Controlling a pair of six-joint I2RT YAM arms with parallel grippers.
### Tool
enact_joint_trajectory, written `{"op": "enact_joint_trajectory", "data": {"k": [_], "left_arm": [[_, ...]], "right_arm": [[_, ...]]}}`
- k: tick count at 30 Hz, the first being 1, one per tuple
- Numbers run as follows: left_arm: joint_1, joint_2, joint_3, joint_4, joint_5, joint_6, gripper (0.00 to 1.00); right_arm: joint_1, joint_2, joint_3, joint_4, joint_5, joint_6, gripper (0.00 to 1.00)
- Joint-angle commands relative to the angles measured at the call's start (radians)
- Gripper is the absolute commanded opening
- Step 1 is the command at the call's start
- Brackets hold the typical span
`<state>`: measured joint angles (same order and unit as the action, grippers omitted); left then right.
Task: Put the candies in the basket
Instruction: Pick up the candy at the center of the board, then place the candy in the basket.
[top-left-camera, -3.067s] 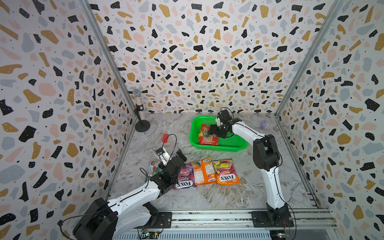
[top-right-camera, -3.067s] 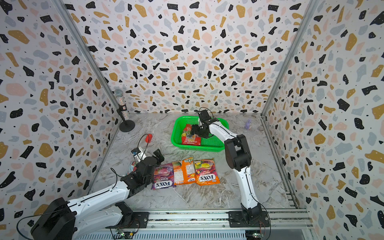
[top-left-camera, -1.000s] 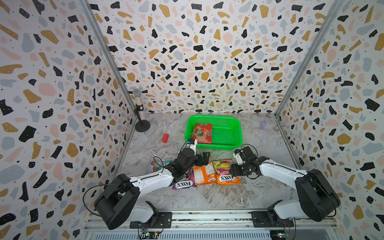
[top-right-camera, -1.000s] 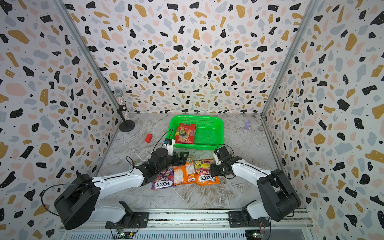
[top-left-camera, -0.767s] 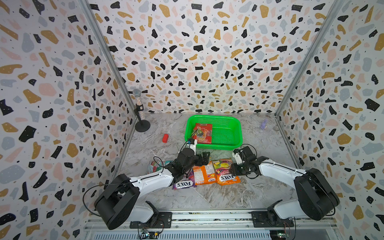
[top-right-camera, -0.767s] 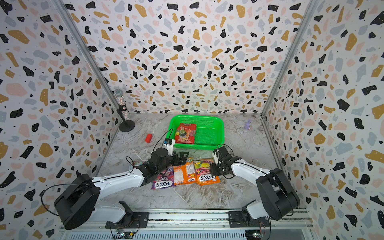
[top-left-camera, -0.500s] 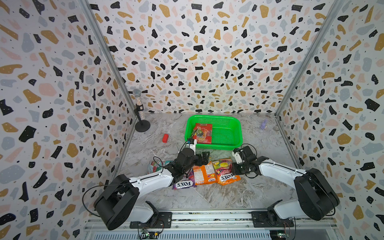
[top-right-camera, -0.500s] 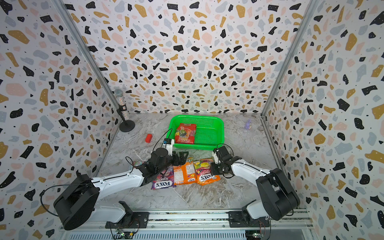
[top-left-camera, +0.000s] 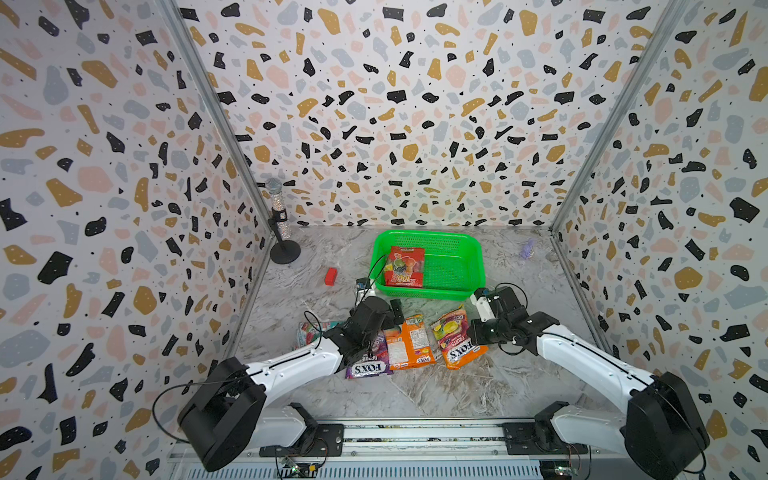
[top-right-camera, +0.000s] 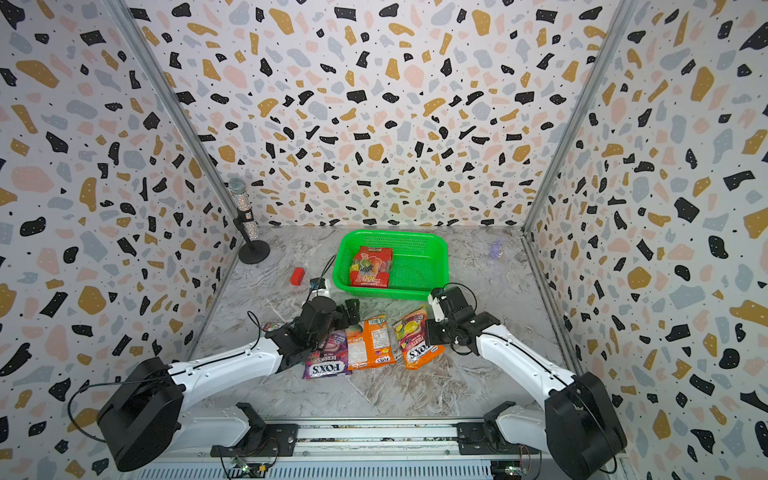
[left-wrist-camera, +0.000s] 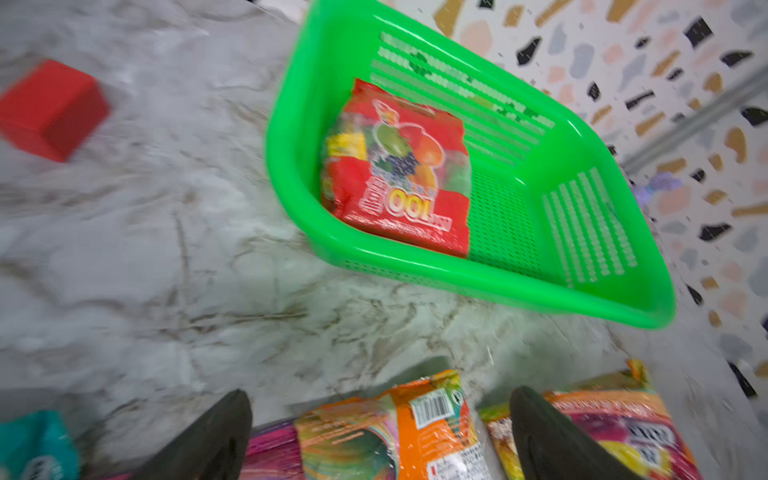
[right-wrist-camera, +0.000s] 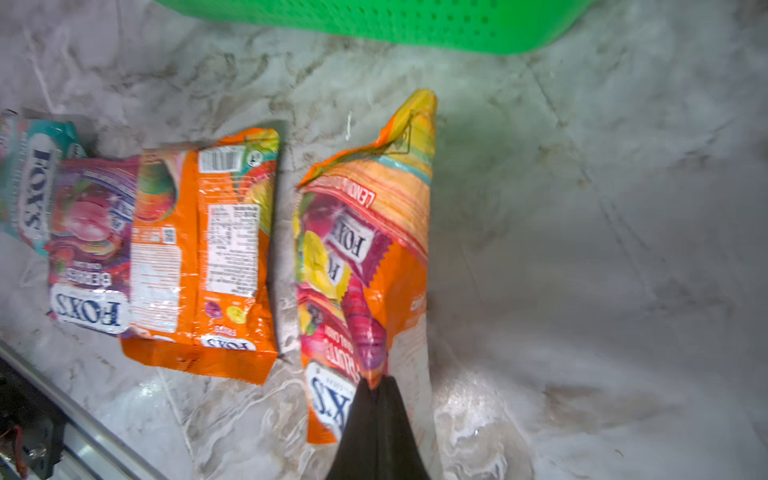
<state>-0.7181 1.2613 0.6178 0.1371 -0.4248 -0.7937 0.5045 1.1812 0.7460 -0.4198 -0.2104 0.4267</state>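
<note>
Grey marble-look tabletop (top-left-camera: 436, 395), terrazzo-print walls on three sides. Count: one bright green perforated plastic basket (top-left-camera: 428, 241), five glossy candy bags, two arms.

One flat red fruit-print bag (top-left-camera: 404, 268) lay inside the basket, on its left half. Four bags were on the table just in front of the basket, in a row: teal bag (top-left-camera: 307, 334), purple FOX'S berries bag (top-left-camera: 370, 365), orange bag (top-left-camera: 409, 343) lying back-side up, and orange-yellow FOX'S fruits bag (top-left-camera: 457, 340). The purple and orange bags overlapped; the orange-yellow one sat slightly apart.

Also one small red block (top-left-camera: 331, 276), one tiny purple object (top-left-camera: 528, 248) and one glittery microphone on a black stand (top-left-camera: 278, 212).

The right gripper (right-wrist-camera: 376, 386) was pinched tight on the orange-yellow bag's edge, and the bag was creased with one side off the table. The left gripper (left-wrist-camera: 380, 409) had its jaws wide apart over the orange bag's far end; contact unclear.

Versus a second earlier: the right jaws had been apart and that bag flat. Three seconds earlier the right gripper was over the basket at the red bag.
</note>
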Motion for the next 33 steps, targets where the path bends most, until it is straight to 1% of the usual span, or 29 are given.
{"op": "enact_joint_trajectory", "data": {"k": [1,3,5,12,16,20,23,27,29,33], "left_arm": [[0.006,-0.062,-0.029,-0.095,-0.250,-0.161,1.00],[0.012,-0.095,-0.064,-0.094,-0.287,-0.213,1.00],[0.017,-0.114,-0.083,-0.094,-0.305,-0.235,1.00],[0.022,-0.099,-0.071,-0.094,-0.282,-0.236,1.00],[0.025,-0.091,-0.068,-0.094,-0.276,-0.240,1.00],[0.027,-0.086,-0.070,-0.094,-0.275,-0.252,1.00],[0.030,-0.080,-0.069,-0.094,-0.265,-0.268,1.00],[0.038,-0.065,-0.060,-0.094,-0.249,-0.257,1.00],[0.042,-0.059,-0.058,-0.094,-0.238,-0.256,1.00],[0.046,-0.051,-0.051,-0.094,-0.221,-0.251,1.00]], "right_arm": [[0.001,-0.074,0.072,-0.060,0.026,0.007,0.00],[0.001,-0.097,0.095,-0.069,0.029,0.016,0.00],[0.001,-0.108,0.123,-0.077,0.025,0.025,0.00],[0.001,-0.094,0.240,-0.073,-0.006,0.065,0.00],[0.000,-0.055,0.323,-0.057,0.034,0.078,0.00],[0.000,0.047,0.454,-0.041,0.135,0.105,0.00],[0.000,0.146,0.528,-0.015,0.224,0.160,0.00],[-0.012,0.291,0.603,0.052,0.328,0.241,0.00],[-0.027,0.369,0.664,0.054,0.351,0.270,0.00],[-0.062,0.526,0.810,0.000,0.312,0.313,0.00]]}}
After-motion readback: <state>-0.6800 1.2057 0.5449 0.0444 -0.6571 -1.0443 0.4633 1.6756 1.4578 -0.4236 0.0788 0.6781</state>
